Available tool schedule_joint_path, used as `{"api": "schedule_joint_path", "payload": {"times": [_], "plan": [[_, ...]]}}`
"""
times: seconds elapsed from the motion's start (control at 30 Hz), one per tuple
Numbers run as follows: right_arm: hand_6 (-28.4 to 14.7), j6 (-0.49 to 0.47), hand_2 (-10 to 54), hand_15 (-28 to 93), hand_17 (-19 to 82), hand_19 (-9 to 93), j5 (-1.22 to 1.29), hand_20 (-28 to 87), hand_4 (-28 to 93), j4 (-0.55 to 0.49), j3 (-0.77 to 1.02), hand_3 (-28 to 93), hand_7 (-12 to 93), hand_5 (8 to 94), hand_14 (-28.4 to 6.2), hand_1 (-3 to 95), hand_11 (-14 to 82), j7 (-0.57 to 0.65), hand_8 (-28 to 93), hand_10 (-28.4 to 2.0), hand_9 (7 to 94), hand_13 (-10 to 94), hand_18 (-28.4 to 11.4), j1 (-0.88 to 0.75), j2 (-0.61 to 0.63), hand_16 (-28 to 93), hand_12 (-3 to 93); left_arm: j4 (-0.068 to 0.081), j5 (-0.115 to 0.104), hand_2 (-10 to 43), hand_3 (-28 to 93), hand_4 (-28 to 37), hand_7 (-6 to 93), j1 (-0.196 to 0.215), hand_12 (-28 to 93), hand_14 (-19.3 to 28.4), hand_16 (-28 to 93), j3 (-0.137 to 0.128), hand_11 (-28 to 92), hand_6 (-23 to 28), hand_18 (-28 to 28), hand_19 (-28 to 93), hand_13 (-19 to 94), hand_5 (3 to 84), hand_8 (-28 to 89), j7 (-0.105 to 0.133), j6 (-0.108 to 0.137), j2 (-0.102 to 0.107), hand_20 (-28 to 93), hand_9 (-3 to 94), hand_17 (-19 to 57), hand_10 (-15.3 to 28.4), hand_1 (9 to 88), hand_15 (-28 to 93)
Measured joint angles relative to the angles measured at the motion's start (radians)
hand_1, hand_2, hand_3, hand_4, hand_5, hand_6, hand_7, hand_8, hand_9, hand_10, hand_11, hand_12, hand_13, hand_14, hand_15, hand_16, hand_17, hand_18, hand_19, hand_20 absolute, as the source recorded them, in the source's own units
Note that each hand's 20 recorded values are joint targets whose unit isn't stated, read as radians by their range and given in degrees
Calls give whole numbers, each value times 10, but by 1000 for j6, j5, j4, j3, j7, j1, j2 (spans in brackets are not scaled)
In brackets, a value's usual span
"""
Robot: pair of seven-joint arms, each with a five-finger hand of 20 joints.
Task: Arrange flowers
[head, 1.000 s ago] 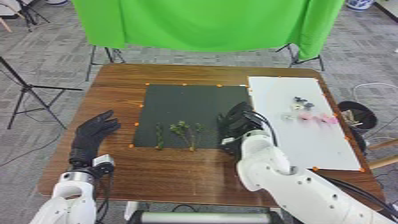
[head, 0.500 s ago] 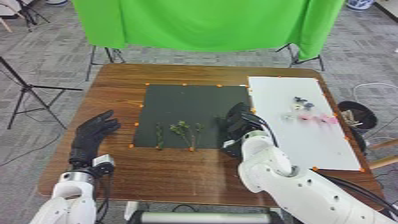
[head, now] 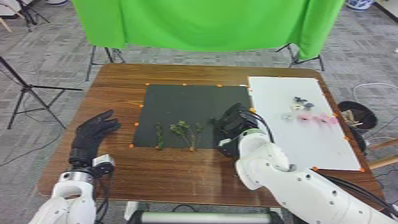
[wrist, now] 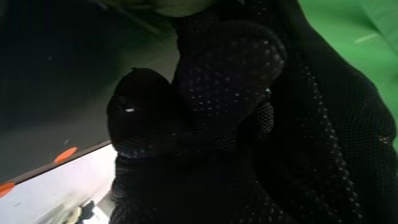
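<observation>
Indeed, the left hand point(head: 91, 137) was over the table point(head: 155, 172) with fingers slightly spread, green sprigs point(head: 181, 131) lay on the dark mat point(head: 191, 102), the right hand's point(head: 235, 124) fingers seemed curled, and pink flowers point(head: 329, 119) lay on the white sheet point(head: 302, 145).

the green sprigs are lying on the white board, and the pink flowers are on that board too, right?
Not quite: the head view shows the green sprigs lying on the dark mat. The pink flowers are indeed on the white board.
</observation>
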Motion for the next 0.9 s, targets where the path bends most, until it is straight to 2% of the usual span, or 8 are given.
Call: {"api": "schedule_joint_path", "payload": {"times": [0.6, 0.67, 0.7, 0.73, 0.9], "plan": [[-105, 18, -95, 513, 789, 814, 34, 266, 1, 20, 46, 617, 255, 707, -28, 462, 299, 37, 133, -157, 905, 937, -27, -8, -31, 151, 184, -3, 1, -43, 730, -276, 118, 0, 85, 173, -49, -1, 201, 45, 132, 95, 446, 506, -78, -7, -1, 4, 149, 517, 84, 147, 253, 235], [-105, 20, -88, 509, 787, 818, 40, 252, -17, 21, 54, 655, 236, 703, -29, 421, 293, 38, 75, -159, 904, 937, -28, -10, -31, 153, 184, -3, 1, -43, 730, -276, 118, 0, 84, 173, -49, -1, 201, 44, 132, 95, 446, 506, -77, -7, -1, 5, 149, 517, 83, 147, 253, 235], [-106, 21, -69, 506, 785, 821, 42, 241, -26, 21, 57, 675, 233, 697, -30, 388, 290, 38, -21, -160, 903, 937, -28, -11, -31, 153, 184, -3, 1, -44, 730, -275, 118, 0, 84, 173, -49, -1, 201, 44, 132, 95, 447, 505, -78, -7, -1, 5, 149, 517, 83, 147, 253, 236], [-106, 22, -54, 503, 785, 822, 44, 235, -29, 20, 61, 681, 224, 684, -32, 367, 288, 38, -60, -161, 902, 937, -28, -13, -31, 153, 184, -3, 1, -44, 730, -275, 118, 0, 85, 173, -49, -1, 201, 44, 132, 95, 447, 505, -78, -7, -1, 5, 149, 517, 83, 147, 253, 236], [-101, 27, -14, 490, 780, 822, 49, 226, -32, 10, 85, 677, 195, 654, -39, 311, 285, 31, -66, -161, 896, 937, -33, -29, -26, 157, 184, -3, 1, -44, 730, -276, 118, 1, 85, 173, -48, 0, 201, 44, 132, 94, 446, 505, -77, -7, -1, 5, 148, 518, 84, 146, 254, 238]]}}
